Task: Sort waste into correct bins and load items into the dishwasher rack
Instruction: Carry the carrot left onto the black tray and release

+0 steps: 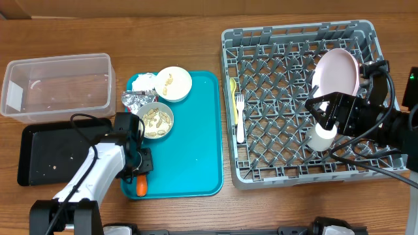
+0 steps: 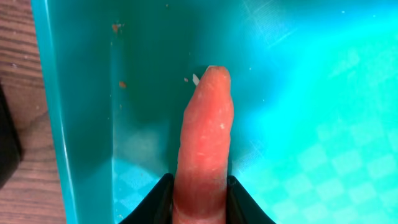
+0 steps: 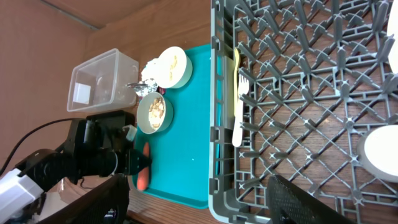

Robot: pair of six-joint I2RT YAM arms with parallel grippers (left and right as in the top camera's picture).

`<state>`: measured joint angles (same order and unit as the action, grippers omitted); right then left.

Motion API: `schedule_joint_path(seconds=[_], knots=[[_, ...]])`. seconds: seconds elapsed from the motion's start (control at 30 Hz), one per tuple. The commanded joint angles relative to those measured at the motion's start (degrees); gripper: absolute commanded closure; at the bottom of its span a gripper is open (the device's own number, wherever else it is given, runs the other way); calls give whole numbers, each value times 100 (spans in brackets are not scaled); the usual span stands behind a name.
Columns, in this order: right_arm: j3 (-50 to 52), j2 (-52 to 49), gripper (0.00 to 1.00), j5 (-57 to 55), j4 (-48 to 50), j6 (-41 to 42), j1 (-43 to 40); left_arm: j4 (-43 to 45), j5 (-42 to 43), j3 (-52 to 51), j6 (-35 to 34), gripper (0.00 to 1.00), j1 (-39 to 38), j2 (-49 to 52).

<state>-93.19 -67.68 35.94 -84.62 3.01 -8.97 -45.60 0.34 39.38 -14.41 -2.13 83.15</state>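
My left gripper (image 2: 200,186) is shut on the small orange carrot piece (image 2: 205,137), which lies at the front-left corner of the teal tray (image 1: 196,150). Two cream bowls (image 1: 174,83) (image 1: 157,121) holding beige scraps, the napkin (image 1: 144,82) and the foil wrapper (image 1: 135,100) sit at the tray's far left. The grey rack (image 1: 294,177) holds the plate (image 1: 337,72) on edge, the white cup (image 1: 322,137), the fork (image 1: 240,117) and the spoon (image 1: 233,98). My right gripper (image 3: 199,205) is open and empty above the rack's right side.
The clear tub (image 1: 59,85) stands at the far left, with the black tray (image 1: 52,153) in front of it, just left of my left arm. Cables trail from both arms.
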Motion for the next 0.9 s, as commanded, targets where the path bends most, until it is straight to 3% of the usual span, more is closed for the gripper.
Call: schedule_joint_path(seconds=[0.0,0.17,0.33,0.87], knots=[[-15,4,26,11,24,28,0,-627,-35,732,-205,78,31,-68],[-15,4,26,11,24,28,0,-1593,-767,1733,-557,78,35,-273],[-15,4,26,13,-9,28,0,-1978,-1266,2387,-645,72,234,-538],[-15,4,26,13,-107,26,0,-1067,-990,1853,-1526,81,2752,-481]])
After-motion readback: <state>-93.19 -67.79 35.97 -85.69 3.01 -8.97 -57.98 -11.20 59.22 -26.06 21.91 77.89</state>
